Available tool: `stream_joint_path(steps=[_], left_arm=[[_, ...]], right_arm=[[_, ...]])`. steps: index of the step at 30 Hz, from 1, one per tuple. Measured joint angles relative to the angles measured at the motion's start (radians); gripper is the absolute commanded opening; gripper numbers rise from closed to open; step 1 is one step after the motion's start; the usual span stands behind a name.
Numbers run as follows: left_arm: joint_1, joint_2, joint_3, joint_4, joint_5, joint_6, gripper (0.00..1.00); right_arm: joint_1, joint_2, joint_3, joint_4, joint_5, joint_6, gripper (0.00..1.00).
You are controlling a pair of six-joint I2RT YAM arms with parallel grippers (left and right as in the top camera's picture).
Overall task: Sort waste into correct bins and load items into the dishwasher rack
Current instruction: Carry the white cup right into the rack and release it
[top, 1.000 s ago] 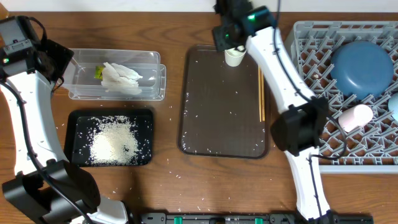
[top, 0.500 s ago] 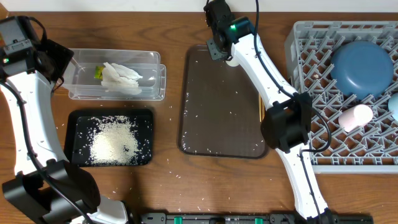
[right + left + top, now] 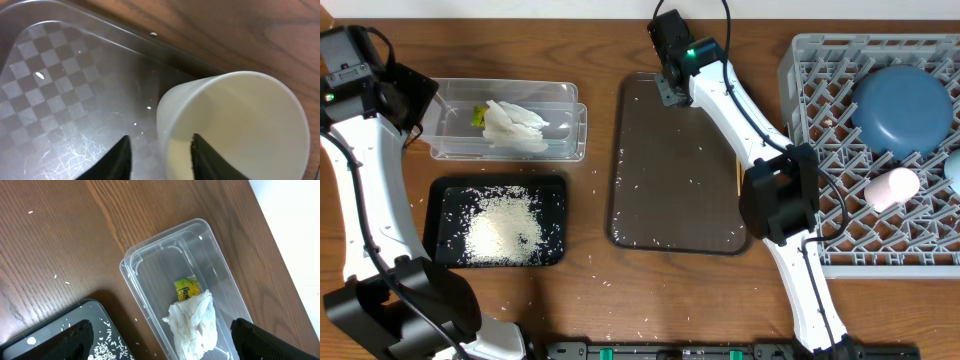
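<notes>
Right wrist view: the right gripper (image 3: 160, 152) has its jaws apart, straddling one wall of the upright white cup (image 3: 240, 115) at the far edge of the dark-brown serving tray (image 3: 65, 75). Overhead, chopsticks (image 3: 738, 180) lie along that tray's right side; the grey rack (image 3: 830, 60) holds the dark-blue bowl (image 3: 903, 105) and pink cup (image 3: 890, 188). The left gripper (image 3: 162, 330), jaws wide apart and empty, hangs beside the clear tub (image 3: 150, 255) containing the tissue (image 3: 195, 325) and snack wrapper (image 3: 186, 289); rice (image 3: 503, 225) lies in the black tray (image 3: 438, 252)
</notes>
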Motion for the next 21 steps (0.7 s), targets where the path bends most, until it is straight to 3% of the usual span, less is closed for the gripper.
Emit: stream_joint_path(steps=[8, 21], left_arm=[[0.000, 0.000, 0.000, 0.000, 0.000, 0.000, 0.91], [0.000, 0.000, 0.000, 0.000, 0.000, 0.000, 0.91]], right_arm=[[0.001, 0.000, 0.000, -0.002, 0.011, 0.000, 0.01], [0.010, -0.006, 0.121, -0.201, 0.000, 0.088, 0.01]])
